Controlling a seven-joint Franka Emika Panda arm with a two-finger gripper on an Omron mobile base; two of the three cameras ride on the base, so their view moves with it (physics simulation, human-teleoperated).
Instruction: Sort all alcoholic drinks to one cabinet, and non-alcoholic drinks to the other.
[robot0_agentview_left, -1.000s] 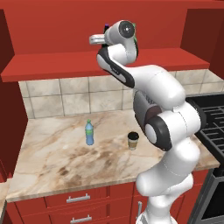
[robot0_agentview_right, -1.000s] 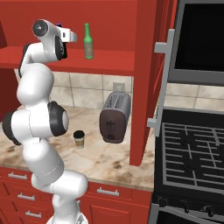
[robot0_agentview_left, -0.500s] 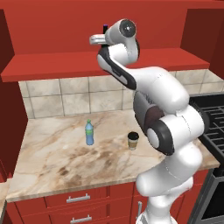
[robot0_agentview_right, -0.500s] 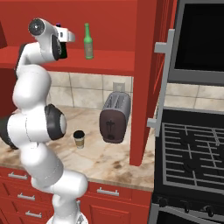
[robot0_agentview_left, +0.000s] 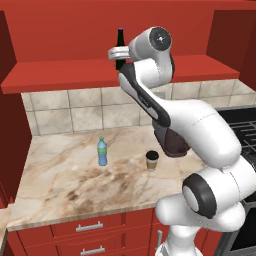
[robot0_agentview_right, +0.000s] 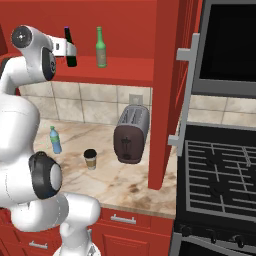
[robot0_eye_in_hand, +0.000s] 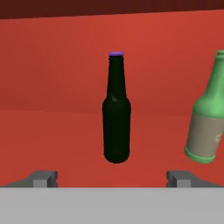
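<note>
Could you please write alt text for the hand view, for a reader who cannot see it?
A slim near-black glass bottle with a purple cap stands upright on a red cabinet shelf, centred ahead of the open tool. A green glass bottle with a pale label appears tilted at the right edge.

The dark bottle (robot0_agentview_left: 120, 47) is standing on the red shelf (robot0_agentview_left: 60, 75), at twelve o'clock. The blue bottle (robot0_agentview_left: 102, 151) and paper cup (robot0_agentview_left: 152, 160) are sitting on the counter (robot0_agentview_left: 65, 185) below.
</note>
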